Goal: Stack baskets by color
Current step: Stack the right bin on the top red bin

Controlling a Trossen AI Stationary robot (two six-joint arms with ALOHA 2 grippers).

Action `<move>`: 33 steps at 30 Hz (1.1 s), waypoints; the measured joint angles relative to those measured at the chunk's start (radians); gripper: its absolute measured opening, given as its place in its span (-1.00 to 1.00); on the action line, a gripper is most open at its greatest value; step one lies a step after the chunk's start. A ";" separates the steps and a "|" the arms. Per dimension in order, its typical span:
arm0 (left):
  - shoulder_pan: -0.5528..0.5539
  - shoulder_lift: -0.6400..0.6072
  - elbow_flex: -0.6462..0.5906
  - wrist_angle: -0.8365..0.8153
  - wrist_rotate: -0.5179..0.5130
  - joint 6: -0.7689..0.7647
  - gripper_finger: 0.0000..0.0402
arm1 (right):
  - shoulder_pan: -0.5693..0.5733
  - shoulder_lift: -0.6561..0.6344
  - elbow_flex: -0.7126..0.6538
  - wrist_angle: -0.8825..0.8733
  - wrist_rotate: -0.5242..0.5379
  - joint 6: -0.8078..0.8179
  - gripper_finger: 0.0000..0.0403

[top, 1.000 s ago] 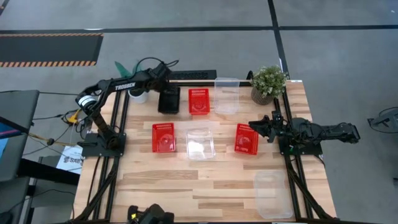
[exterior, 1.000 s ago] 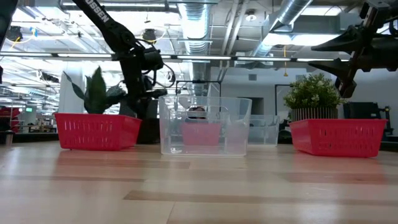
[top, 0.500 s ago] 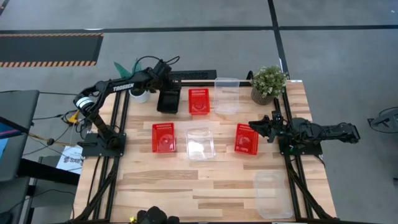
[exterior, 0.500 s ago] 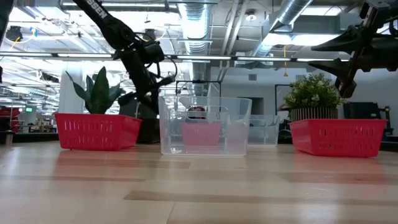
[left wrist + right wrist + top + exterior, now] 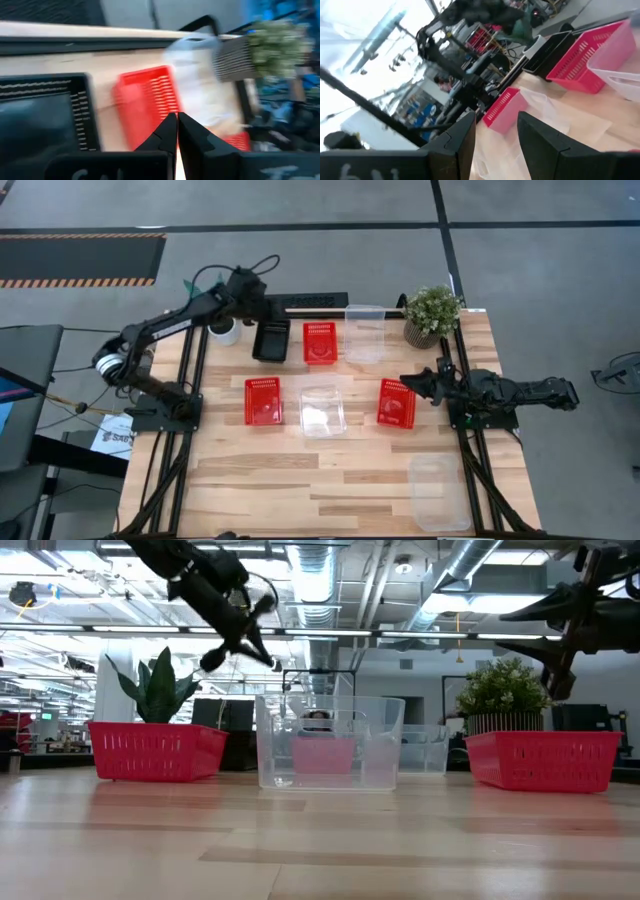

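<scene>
Baskets lie spread over the bench point(image 5: 300, 480); the black basket point(image 5: 271, 340) sits just below the left pincer point(image 5: 252, 288), pressed together and empty. The right pincer point(image 5: 408, 383), spread, hovers beside a red basket point(image 5: 396, 402).

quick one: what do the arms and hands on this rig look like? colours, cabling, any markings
Both arms are dark, near black, built of jointed segments. The left arm has a white collar near its lower joint and loose black cable looping at the wrist. Each hand, left hand and right hand, has two dark, tapering flat fingers. No markings legible now.
</scene>
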 joint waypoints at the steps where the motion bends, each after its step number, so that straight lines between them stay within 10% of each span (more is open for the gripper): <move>1: 0.000 -0.018 0.000 0.003 0.014 -0.009 -1.00 | 0.000 0.000 0.000 0.002 0.012 0.020 -0.16; 19: -0.086 -0.181 0.000 0.330 0.105 -0.013 -1.00 | 0.000 0.045 0.116 -0.049 0.166 0.083 -0.22; 33: -0.098 -0.182 0.000 0.363 0.106 -0.022 -0.58 | 0.000 0.516 0.564 -0.553 -0.070 0.276 -0.55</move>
